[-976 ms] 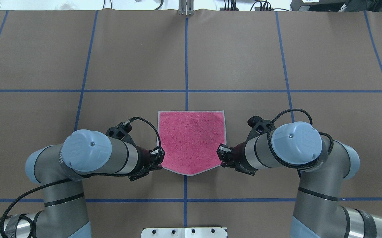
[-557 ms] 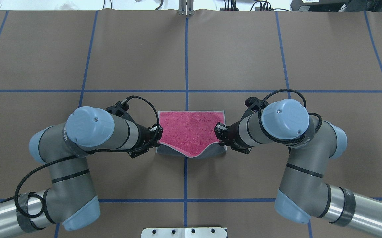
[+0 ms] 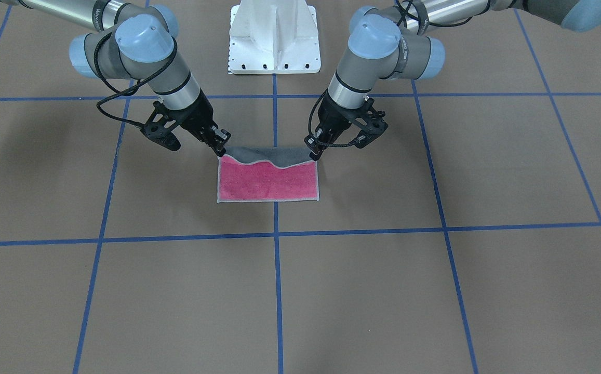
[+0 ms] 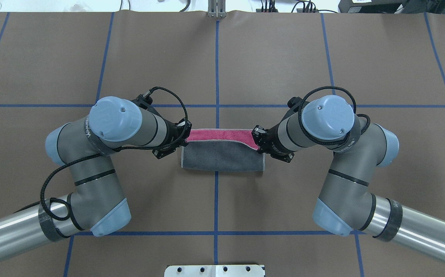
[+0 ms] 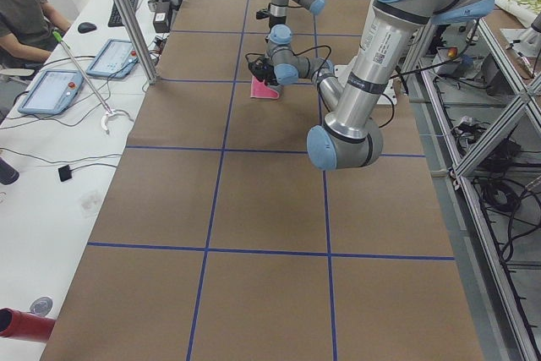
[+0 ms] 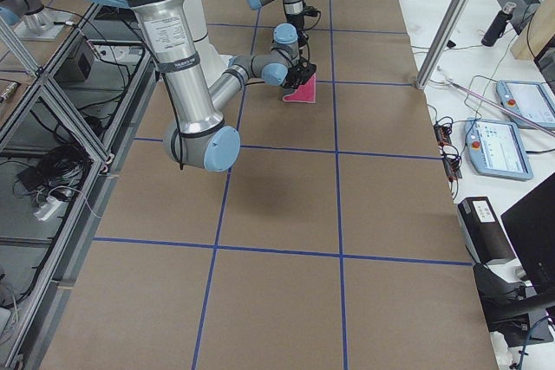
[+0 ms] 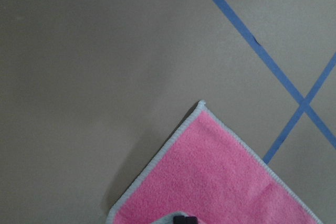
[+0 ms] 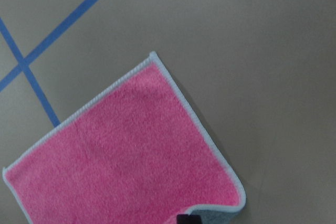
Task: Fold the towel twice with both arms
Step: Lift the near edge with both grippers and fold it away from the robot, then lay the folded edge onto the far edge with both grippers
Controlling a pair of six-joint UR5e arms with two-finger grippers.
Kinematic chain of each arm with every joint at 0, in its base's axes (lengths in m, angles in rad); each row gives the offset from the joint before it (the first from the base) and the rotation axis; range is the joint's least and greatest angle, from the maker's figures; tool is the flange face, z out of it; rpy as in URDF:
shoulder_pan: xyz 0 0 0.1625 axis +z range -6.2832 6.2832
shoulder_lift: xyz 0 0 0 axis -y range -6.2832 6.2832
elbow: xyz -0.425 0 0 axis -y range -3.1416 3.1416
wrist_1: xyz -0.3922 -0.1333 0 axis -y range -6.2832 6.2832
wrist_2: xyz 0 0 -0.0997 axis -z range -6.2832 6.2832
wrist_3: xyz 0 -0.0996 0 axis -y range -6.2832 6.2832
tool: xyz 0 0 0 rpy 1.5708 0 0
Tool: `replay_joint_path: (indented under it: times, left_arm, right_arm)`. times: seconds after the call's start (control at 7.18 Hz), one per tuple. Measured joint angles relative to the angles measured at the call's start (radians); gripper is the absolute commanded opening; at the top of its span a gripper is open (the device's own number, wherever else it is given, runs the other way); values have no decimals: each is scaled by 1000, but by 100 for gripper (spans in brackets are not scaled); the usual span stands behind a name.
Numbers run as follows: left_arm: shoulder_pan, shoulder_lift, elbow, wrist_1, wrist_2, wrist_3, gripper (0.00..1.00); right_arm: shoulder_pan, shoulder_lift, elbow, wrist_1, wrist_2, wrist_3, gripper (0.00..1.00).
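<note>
Centrally, a brown table covering gridded with blue tape lines is spanned by two silver-grey, blue-capped robot arms, the left arm and the right arm, both bent inward toward each other. Between them a small square terry towel, pink on one face and dark grey on the other, is laid astride the middle tape line, partly folded over on itself. The grey face is turned up across the robot's side of it, and a strip of pink is left exposed along the far edge, bordered by light grey stitching. One raised corner is pinched in the black two-finger left gripper, the other in the black right gripper; both pairs of fingers are closed tight on the cloth. In the front-facing view the held edge is seen sagging between the two corners.
</note>
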State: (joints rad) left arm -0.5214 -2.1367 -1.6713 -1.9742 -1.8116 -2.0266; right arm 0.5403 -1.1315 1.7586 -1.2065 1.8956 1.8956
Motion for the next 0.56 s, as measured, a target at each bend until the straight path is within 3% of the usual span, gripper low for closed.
replay_joint_path:
  times: [0.56]
  left_arm:
    - [-21,-39,72,-3,0,3,0]
  right_arm:
    - [19,42,-70,5,0,-5,0]
